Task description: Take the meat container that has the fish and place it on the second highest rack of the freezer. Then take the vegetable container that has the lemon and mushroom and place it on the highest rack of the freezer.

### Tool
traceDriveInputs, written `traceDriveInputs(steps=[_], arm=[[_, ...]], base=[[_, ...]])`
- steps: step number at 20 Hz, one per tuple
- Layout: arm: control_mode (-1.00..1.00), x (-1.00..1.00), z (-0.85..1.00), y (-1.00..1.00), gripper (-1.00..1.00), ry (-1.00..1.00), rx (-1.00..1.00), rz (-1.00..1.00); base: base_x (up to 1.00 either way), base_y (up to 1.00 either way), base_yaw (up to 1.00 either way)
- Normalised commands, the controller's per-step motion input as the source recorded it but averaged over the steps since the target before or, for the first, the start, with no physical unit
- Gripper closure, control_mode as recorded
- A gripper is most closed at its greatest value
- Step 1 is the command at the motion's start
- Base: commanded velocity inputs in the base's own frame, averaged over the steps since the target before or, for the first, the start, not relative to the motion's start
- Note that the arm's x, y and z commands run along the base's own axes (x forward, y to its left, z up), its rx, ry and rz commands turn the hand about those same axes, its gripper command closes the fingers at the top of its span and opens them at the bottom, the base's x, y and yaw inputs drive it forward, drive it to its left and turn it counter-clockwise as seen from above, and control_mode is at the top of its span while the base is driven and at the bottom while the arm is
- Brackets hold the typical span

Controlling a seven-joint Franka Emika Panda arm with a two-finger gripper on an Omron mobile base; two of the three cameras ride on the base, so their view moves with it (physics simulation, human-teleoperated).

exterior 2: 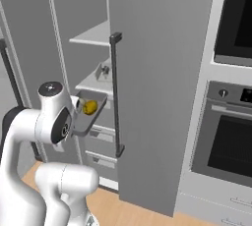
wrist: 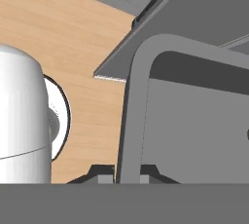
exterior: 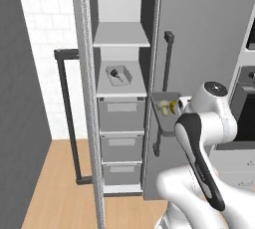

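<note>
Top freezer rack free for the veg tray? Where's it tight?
The highest rack looks bare, bordered by the freezer side walls. The rack below carries the fish in its tray. The held tray, with lemon and mushroom, sits by the door handle: passage looks narrow there.

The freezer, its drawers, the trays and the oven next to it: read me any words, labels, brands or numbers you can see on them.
None can be read.
The tall grey freezer and its grey drawers' pale front panels: blank.
The built-in black-windowed oven: knobs on its panel, no legible marks.
The grey tray with the yellow lemon and the one on the shelf: no labels.
</note>
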Motion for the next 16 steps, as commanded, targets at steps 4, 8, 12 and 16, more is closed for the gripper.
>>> traceDriveInputs(steps=[4, 8, 12, 16], arm=[[1.00, 0.00, 0.00, 0.00, 1.00, 0.00, 0.00, 0.00], [1.00, 0.00, 0.00, 0.00, 1.00, 0.00, 0.00, 0.00], [1.00, 0.00, 0.00, 0.00, 1.00, 0.00, 0.00, 0.00], [1.00, 0.00, 0.00, 0.00, 1.00, 0.00, 0.00, 0.00]], base=[[0.42, -0.08, 0.00], [0.59, 0.32, 0.00], [0.60, 0.42, 0.00], [0.27, 0.06, -0.12]])
